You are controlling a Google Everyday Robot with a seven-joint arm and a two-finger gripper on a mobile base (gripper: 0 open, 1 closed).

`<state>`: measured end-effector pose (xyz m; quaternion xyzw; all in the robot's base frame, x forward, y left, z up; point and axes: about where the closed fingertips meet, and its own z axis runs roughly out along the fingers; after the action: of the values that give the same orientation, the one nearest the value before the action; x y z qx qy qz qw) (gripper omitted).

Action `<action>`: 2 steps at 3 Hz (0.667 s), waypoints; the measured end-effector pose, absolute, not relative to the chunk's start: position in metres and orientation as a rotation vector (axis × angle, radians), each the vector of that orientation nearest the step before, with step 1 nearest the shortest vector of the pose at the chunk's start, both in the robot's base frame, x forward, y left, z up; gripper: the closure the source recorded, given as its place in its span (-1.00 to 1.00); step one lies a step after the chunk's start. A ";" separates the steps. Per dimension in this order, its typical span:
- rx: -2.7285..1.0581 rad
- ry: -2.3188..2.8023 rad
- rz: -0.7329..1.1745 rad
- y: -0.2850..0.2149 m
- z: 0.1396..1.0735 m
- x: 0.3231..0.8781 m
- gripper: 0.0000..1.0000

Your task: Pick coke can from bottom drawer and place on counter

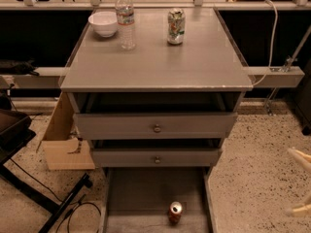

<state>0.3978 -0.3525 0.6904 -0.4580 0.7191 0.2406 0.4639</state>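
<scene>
The coke can [175, 212], red-orange with a silver top, stands upright in the bottom drawer [141, 191], which is pulled out at the bottom of the view. The grey counter [155, 62] tops the cabinet above. My gripper [300, 182] is at the far right edge, low over the floor, well right of the drawer and the can. Its two pale fingertips [299, 155] stand apart and hold nothing. Most of the gripper is cut off by the frame edge.
On the counter stand a white bowl [103, 23], a clear water bottle [126, 19] and a green-and-white can [176, 26]. Two knobbed drawers [156, 126] sit above the bottom one. A cardboard box [63, 137] and black chair legs [43, 198] lie left of the cabinet.
</scene>
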 end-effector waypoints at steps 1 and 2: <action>-1.144 1.822 0.580 -0.371 0.678 0.385 -1.00; -1.163 1.735 0.609 -0.339 0.653 0.406 -1.00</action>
<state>0.4063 -0.3395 0.6528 -0.4735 0.7062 0.2481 0.4643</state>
